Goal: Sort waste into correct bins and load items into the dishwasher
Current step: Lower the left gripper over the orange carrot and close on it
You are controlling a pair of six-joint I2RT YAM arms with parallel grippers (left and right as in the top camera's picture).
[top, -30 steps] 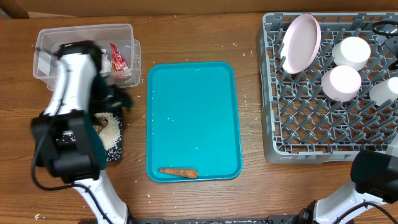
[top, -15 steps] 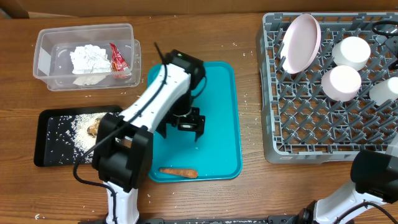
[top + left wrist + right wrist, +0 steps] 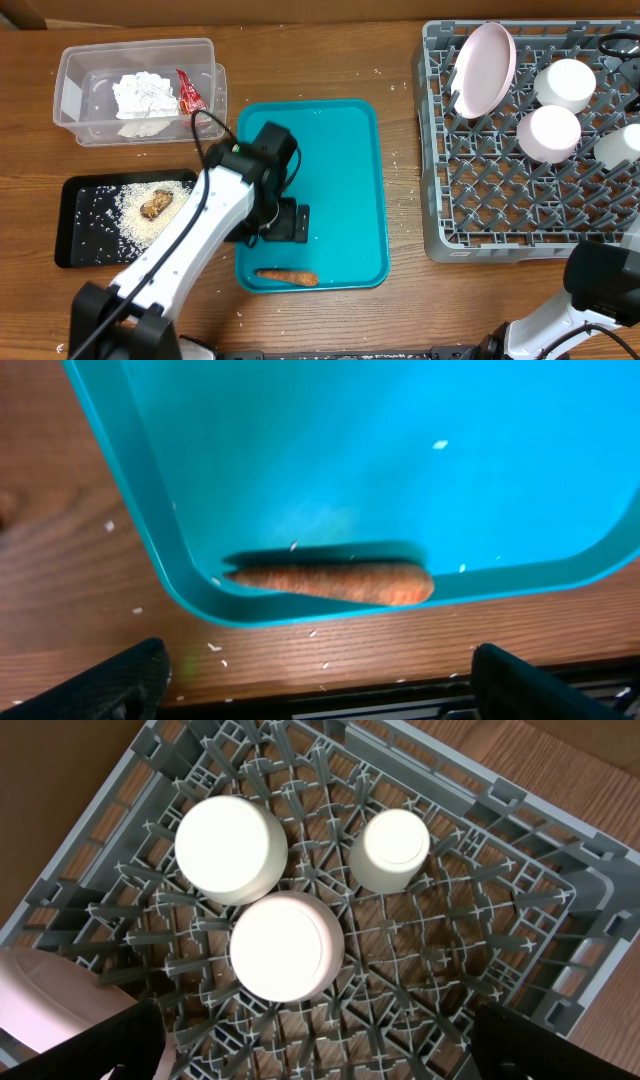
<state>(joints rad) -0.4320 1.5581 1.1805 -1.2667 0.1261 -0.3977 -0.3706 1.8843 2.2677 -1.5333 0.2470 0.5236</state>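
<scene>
Teal tray (image 3: 340, 150), pickup step: hovering above lone carrot (image 3: 335, 582) with left gripper (image 3: 320, 676) spread wide, empty. Next, probably: lowering astride, pinching, hauling to black tray (image 3: 85, 245).

Brown wood-grain tabletop (image 3: 400, 320), softly and evenly lit from above. Scattered white specks (image 3: 215, 648) on bare wood just ahead of the left fingers (image 3: 110, 685). Black rail (image 3: 400, 705) between those fingers at the near edge. Teal tray beyond them.
</scene>
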